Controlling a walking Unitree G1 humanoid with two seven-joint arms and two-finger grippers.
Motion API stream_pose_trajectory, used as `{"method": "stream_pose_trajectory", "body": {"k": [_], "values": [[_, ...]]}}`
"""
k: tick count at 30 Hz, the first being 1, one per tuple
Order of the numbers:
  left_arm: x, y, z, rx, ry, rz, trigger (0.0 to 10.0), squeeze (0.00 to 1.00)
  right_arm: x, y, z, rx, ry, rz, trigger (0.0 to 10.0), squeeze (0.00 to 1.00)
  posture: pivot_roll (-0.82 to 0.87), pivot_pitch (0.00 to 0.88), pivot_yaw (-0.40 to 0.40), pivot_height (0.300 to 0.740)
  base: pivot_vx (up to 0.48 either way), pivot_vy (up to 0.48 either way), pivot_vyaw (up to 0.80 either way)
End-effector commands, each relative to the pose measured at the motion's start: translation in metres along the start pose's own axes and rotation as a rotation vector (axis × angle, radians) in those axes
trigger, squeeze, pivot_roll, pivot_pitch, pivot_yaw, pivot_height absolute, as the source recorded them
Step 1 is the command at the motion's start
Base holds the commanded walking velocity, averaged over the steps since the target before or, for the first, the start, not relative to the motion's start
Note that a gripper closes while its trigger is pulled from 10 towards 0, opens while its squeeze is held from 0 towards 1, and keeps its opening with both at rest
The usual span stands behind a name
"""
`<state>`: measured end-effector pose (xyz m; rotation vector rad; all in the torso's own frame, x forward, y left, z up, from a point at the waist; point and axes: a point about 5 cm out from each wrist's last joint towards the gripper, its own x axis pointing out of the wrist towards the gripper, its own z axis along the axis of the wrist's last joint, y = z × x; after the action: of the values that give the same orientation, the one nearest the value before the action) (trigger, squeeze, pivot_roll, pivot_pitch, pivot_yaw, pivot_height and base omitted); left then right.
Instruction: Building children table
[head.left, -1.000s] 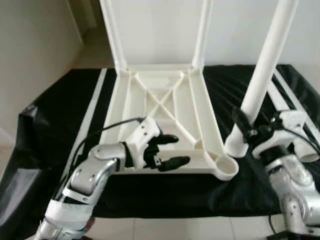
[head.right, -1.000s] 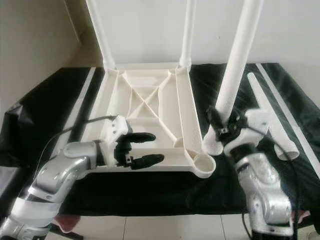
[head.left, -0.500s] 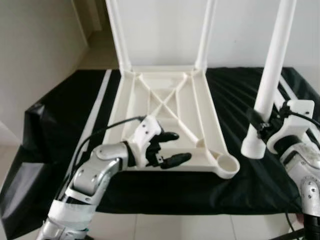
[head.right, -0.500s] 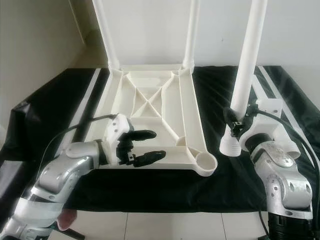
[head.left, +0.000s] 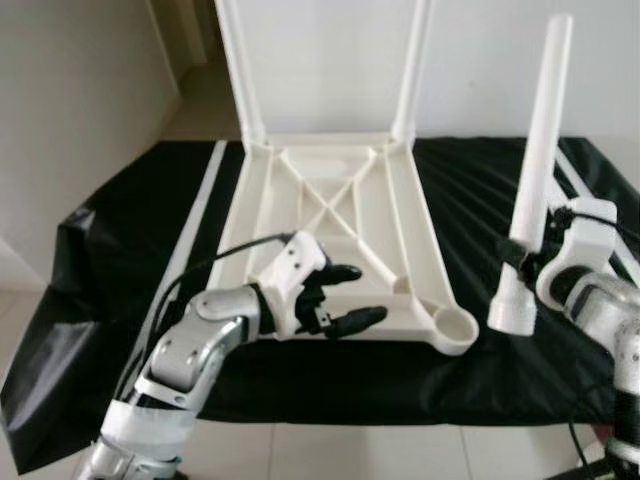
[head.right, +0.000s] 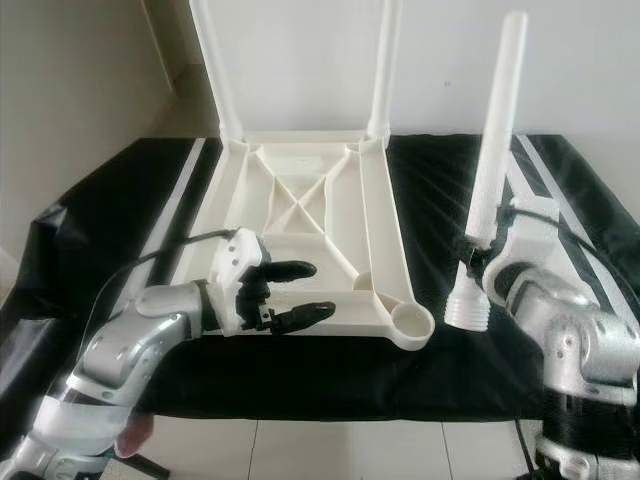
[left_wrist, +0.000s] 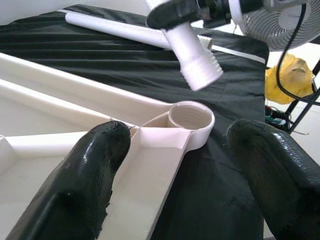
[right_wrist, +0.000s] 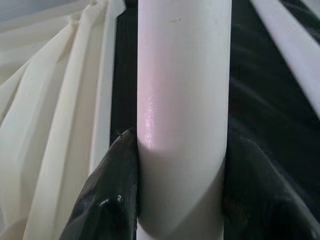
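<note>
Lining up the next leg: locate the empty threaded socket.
The socket sits at the tabletop's near right corner, between the left pincer and the held leg.

**Robot holds a loose leg beside an upturned children's table**

The white tabletop (head.left: 330, 235) lies underside up on a black-draped desk (head.left: 120, 250), two legs (head.left: 412, 70) already standing at its far corners. The right pincer (head.left: 520, 262) grips a third white leg (head.left: 533, 180) nearly upright, its threaded end hanging just right of the empty near-right corner socket (head.left: 455, 328). The left pincer (head.left: 352, 295), fingers apart, hovers over the tabletop's near edge.
</note>
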<state>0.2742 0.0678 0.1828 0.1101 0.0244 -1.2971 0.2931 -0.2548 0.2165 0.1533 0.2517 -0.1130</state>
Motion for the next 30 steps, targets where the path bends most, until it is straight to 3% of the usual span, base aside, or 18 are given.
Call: {"method": "stream_pose_trajectory", "body": {"k": [1, 6, 8, 10, 19, 20, 21, 22, 23, 30], "values": [[-0.001, 0.001, -0.005, -0.014, 0.01, 0.028, 10.0, 0.0, 0.001, -0.002, -0.001, 0.032, 0.059, -0.01, 10.0, 0.0, -0.05, 0.001, 0.007, 0.74, 0.0, 0.0, 0.0], [0.0, -0.001, -0.005, -0.018, 0.008, 0.028, 10.0, 0.0, 0.002, -0.002, -0.004, 0.082, 0.171, -0.009, 10.0, 0.0, -0.05, 0.002, 0.003, 0.74, 0.0, 0.0, 0.0], [0.0, -0.002, -0.006, -0.024, 0.008, 0.03, 10.0, 0.0, 0.004, -0.002, -0.011, 0.136, 0.291, 0.004, 10.0, 0.0, -0.05, 0.003, 0.0, 0.74, 0.0, 0.0, 0.0], [0.0, -0.002, -0.006, -0.029, 0.008, 0.032, 10.0, 0.0, 0.006, 0.002, -0.013, 0.13, 0.351, 0.038, 10.0, 0.0, -0.05, 0.004, -0.002, 0.74, 0.0, 0.0, 0.0], [-0.001, -0.002, -0.006, -0.033, 0.007, 0.038, 10.0, 0.0, 0.006, 0.001, -0.023, 0.113, 0.427, 0.023, 10.0, 0.0, -0.04, 0.01, -0.008, 0.74, 0.0, 0.0, 0.0], [-0.001, -0.003, -0.007, -0.035, 0.008, 0.041, 10.0, 0.0, 0.005, -0.002, -0.03, 0.107, 0.452, 0.01, 10.0, 0.26, -0.04, 0.011, -0.009, 0.74, 0.0, 0.0, 0.0], [-0.001, -0.003, -0.007, -0.035, 0.008, 0.041, 10.0, 0.0, 0.005, -0.002, -0.03, 0.107, 0.452, 0.01, 10.0, 0.26, -0.04, 0.011, -0.009, 0.74, 0.0, 0.0, 0.0], [-0.001, -0.003, -0.007, -0.035, 0.008, 0.042, 10.0, 0.0, 0.005, -0.004, -0.032, 0.105, 0.461, 0.001, 10.0, 0.36, -0.04, 0.011, -0.009, 0.74, 0.0, 0.0, 0.0], [-0.001, -0.003, -0.007, -0.034, 0.008, 0.042, 10.0, 0.0, 0.005, -0.005, -0.032, 0.108, 0.47, -0.007, 10.0, 1.0, -0.04, 0.011, -0.009, 0.74, 0.0, 0.0, 0.0], [-0.001, -0.002, -0.006, -0.042, 0.011, 0.044, 10.0, 0.0, 0.007, -0.009, -0.032, 0.142, 0.458, -0.021, 10.0, 1.0, -0.04, 0.016, -0.004, 0.74, 0.0, 0.0, 0.0]]}}
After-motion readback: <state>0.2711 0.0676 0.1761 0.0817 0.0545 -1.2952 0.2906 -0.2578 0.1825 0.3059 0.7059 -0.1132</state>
